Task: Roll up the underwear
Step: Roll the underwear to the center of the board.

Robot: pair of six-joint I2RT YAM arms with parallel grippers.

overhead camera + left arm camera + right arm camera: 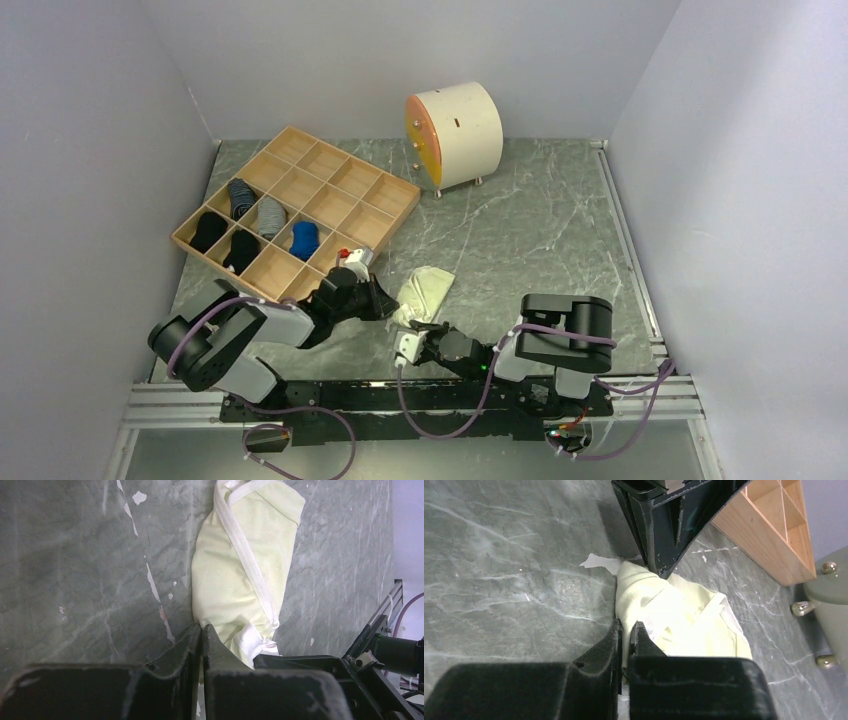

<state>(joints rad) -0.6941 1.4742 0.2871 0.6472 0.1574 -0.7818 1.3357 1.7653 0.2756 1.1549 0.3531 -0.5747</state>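
The pale yellow underwear with a white waistband lies folded lengthwise on the marble table, just right of the wooden organiser. My left gripper is shut on its near left edge; the left wrist view shows the cloth pinched between the closed fingers. My right gripper is shut on the near end of the cloth; in the right wrist view the fabric runs between the closed fingers. The two grippers sit close together at the garment's near end.
A wooden compartment organiser holding several rolled dark and blue items stands at the back left. A round white drum-like drawer unit with an orange face stands at the back. Grey walls enclose the table on three sides.
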